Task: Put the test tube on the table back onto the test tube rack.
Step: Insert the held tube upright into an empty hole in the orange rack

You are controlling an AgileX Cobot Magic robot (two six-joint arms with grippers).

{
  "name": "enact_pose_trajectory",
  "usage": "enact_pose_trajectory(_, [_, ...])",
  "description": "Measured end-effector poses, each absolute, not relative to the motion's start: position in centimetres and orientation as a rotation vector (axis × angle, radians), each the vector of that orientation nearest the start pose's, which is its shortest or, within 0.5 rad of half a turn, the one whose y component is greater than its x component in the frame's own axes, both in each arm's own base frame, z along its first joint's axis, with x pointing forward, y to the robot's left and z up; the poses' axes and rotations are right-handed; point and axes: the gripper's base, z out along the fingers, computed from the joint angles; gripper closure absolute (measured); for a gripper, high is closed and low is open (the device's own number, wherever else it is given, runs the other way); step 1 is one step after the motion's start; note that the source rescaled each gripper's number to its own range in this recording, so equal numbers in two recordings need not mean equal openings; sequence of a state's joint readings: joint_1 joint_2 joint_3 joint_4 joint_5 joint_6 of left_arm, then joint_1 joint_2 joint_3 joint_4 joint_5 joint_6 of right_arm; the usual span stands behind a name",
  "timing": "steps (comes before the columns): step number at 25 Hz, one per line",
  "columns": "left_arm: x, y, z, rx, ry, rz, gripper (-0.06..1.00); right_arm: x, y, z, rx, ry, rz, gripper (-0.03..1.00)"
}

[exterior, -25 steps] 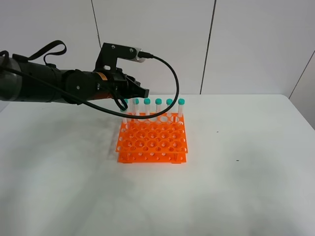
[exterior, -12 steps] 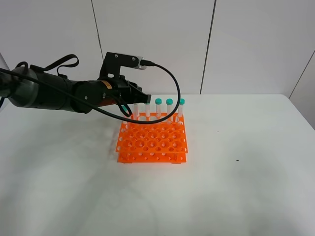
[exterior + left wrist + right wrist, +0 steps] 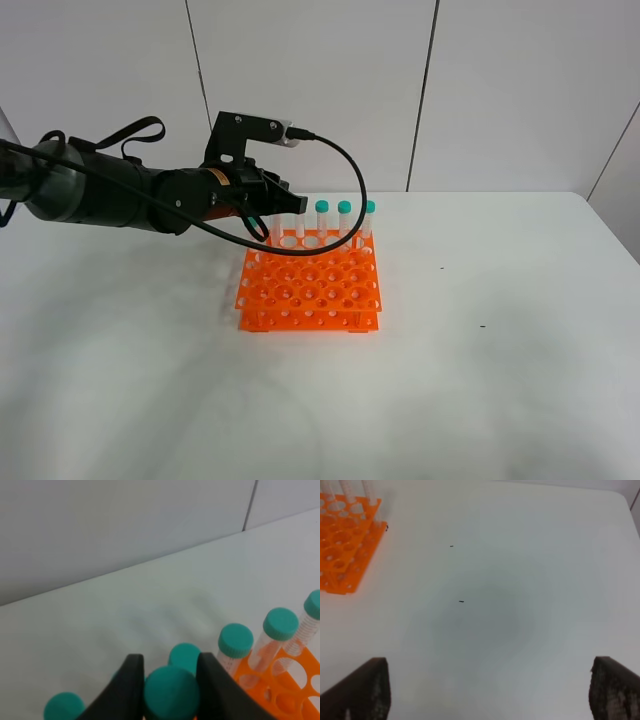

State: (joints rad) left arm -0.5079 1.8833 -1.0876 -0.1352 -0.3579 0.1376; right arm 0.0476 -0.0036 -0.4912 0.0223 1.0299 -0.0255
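My left gripper (image 3: 284, 204) hangs over the back left part of the orange test tube rack (image 3: 310, 288). In the left wrist view its jaws are shut on the teal cap of a test tube (image 3: 171, 693), one black finger (image 3: 126, 686) on each side. Whether the tube's tip sits in a hole is hidden. Other capped tubes (image 3: 235, 641) stand in the rack's back row, three of them (image 3: 344, 208) free of the arm in the high view. My right gripper (image 3: 487, 694) stands open over bare table (image 3: 490, 615), with the rack (image 3: 342, 547) far off to one side.
The white table (image 3: 480, 380) stretches around the rack. A black cable (image 3: 345, 170) loops from the left wrist over the back row of tubes. A grey panelled wall (image 3: 500, 90) rises behind the table's far edge.
The left gripper has come down a little over the rack's back row and now covers the caps of the leftmost tubes. The right gripper's view is given only now.
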Motion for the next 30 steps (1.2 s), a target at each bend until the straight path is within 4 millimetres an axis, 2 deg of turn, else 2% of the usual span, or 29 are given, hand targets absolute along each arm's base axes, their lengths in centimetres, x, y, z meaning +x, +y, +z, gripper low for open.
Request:
enact_pose_trajectory(3, [36.4, -19.8, 19.9, 0.453, 1.889, -0.296, 0.94, -0.3, 0.2, 27.7, -0.074, 2.017, 0.041, 0.10])
enact_pose_trajectory(7, [36.6, -19.9, 18.3, 0.441, 1.937, -0.304, 0.94, -0.3, 0.2, 27.7, -0.074, 2.017, 0.041, 0.10])
enact_pose_trajectory(18, [36.6, -19.9, 18.2, 0.438, 1.932, -0.305, 0.94, -0.3, 0.2, 27.7, -0.074, 2.017, 0.041, 0.10])
enact_pose_trajectory(24, [35.8, -19.4, 17.2, 0.436, 1.935, -0.298, 0.94, -0.3, 0.2, 27.7, -0.074, 2.017, 0.041, 0.10])
enact_pose_trajectory(30, [35.8, -19.3, 17.2, 0.430, 1.916, -0.298, 0.94, -0.3, 0.2, 27.7, -0.074, 2.017, 0.041, 0.10])
